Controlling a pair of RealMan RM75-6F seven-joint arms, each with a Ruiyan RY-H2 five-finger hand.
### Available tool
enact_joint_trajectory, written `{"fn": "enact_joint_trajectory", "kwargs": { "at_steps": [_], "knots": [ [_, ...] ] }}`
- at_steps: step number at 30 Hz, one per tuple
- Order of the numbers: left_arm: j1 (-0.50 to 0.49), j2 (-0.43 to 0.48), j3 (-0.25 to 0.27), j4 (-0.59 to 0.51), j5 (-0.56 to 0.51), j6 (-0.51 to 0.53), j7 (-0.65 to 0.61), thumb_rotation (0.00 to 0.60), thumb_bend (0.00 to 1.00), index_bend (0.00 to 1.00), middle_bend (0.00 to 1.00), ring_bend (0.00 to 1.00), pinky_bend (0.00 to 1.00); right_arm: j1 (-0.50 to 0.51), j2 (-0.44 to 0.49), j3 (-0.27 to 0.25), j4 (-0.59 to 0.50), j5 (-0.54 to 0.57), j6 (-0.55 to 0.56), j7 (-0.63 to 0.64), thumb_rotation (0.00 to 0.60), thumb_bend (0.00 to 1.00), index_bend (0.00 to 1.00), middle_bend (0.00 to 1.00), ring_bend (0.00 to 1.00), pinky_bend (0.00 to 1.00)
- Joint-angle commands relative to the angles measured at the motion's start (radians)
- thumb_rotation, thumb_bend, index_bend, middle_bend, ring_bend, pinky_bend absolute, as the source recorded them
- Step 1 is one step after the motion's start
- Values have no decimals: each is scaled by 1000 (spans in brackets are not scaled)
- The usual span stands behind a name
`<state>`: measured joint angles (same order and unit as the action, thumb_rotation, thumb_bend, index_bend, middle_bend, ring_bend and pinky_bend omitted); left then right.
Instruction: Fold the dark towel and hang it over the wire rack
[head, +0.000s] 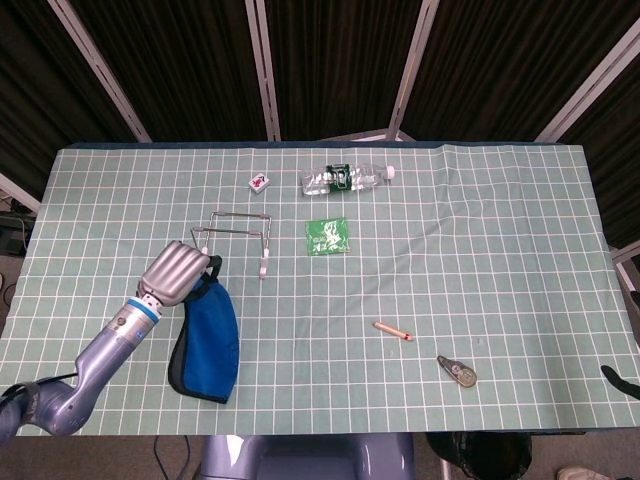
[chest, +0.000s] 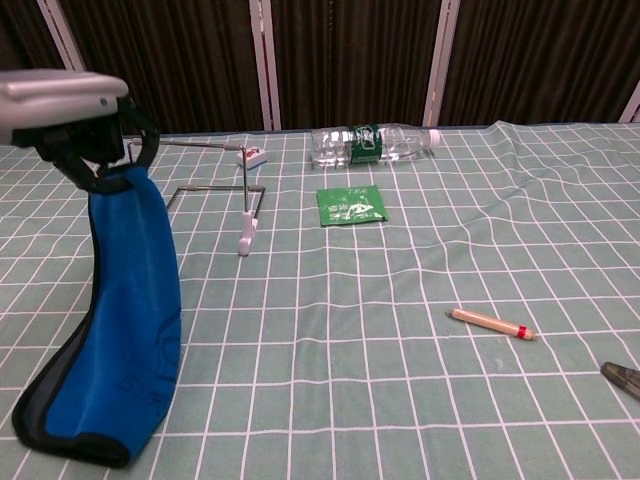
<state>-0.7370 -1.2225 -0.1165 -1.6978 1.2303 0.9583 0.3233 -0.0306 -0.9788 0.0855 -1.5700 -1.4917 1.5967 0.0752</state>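
Blue on its face and edged in black, the dark towel (chest: 125, 310) hangs folded from the left hand (chest: 75, 115), whose fingers are curled tight around the towel's top end. From that grip the cloth drops downward and its lower fold rests on the green checked tablecloth (head: 480, 250) below and nearer the robot than the hand. The wire rack (head: 237, 236) stands just beyond the hand and slightly to its right, apart from the towel. Farther right of the hand lie a green packet (head: 327, 236), a clear water bottle (head: 345, 178) on its side and a small white tile (head: 259, 182). Well to the right, a pencil (chest: 490, 324) lies near the front edge. The head view shows only a bit of the right hand, at its right edge.
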Motion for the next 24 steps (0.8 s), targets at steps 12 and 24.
{"fn": "enact_joint_trajectory", "kwargs": {
  "at_steps": [12,24],
  "knots": [
    [2,321,-127,-437,-199,210,358,600,808,883,1000,979,1000,-14,16,0,-1,-15,29,46,600,0,0,0,0,0],
    [-209,309,-216,-408,-489,219,637,600,807,891,1000,976,1000,-17,21,5,4,-7,32,61,600,0,0,0,0,0]
  ]
}}
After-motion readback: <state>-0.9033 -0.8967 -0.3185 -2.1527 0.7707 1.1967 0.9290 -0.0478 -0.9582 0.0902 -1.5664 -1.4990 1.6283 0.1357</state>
